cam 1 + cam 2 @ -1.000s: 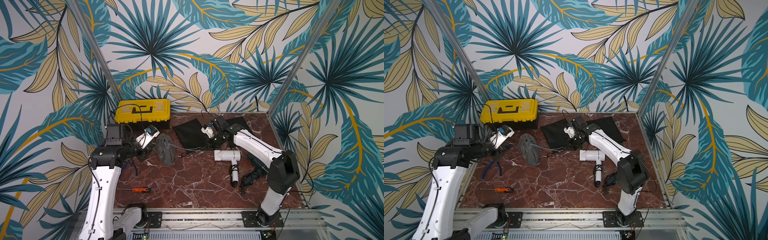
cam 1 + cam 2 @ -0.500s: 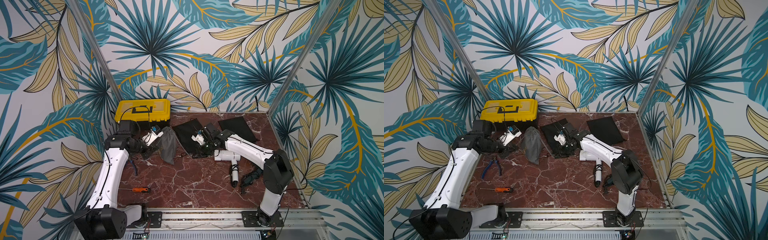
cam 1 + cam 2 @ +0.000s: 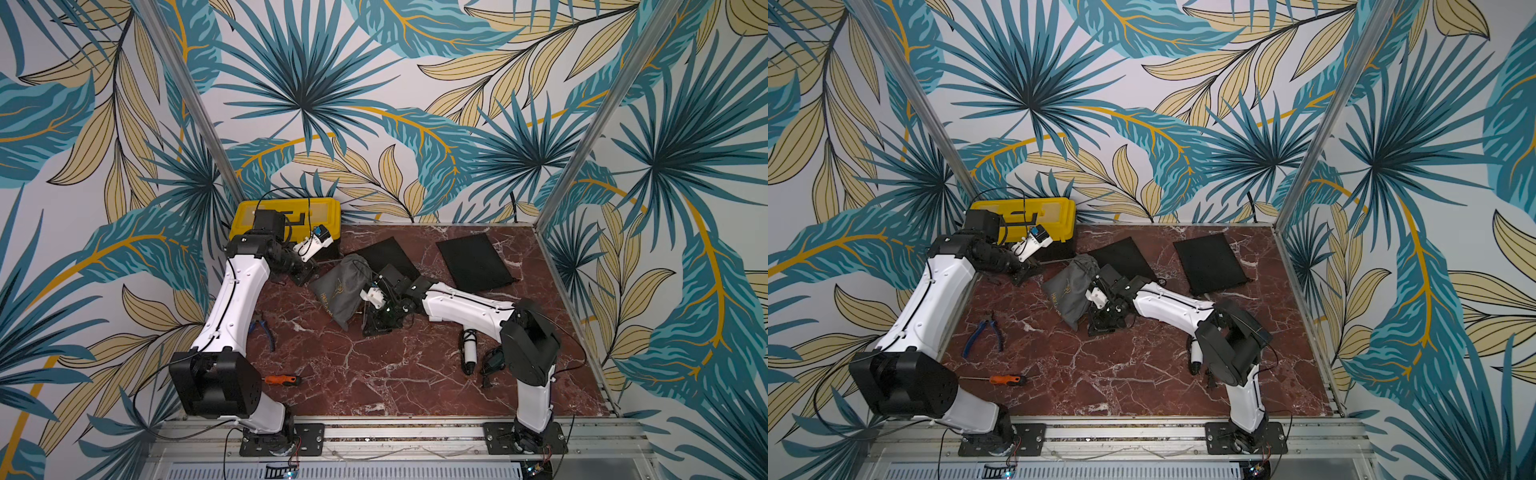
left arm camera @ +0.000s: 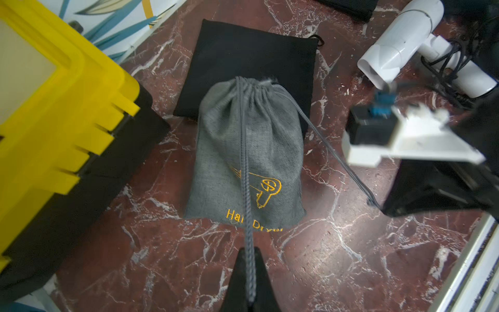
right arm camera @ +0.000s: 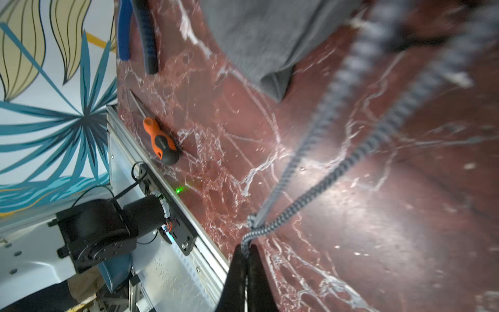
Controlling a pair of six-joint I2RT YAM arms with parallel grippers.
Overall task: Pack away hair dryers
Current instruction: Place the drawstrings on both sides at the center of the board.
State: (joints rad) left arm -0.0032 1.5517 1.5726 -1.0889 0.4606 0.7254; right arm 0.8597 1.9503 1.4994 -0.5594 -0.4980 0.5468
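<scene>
I count two hair dryers in sight: one white hair dryer [image 3: 469, 351] and one dark hair dryer [image 3: 493, 360]. They lie side by side near-right by my right elbow, well apart from both end effectors. There is one grey pouch [image 4: 248, 151], one black pouch [image 3: 388, 257] under its mouth and another black pouch [image 3: 473, 262] far-right. One toolbox [image 3: 286, 210] fills the far-left corner; pliers [image 3: 266, 332] and screwdriver [image 3: 282, 379] lie left. The near-centre bench [image 3: 374, 374] is bare. My left end effector [image 4: 249, 254] pinches one drawstring [image 4: 244, 162]; my right end effector [image 5: 246, 251] pinches the other at its knot.
</scene>
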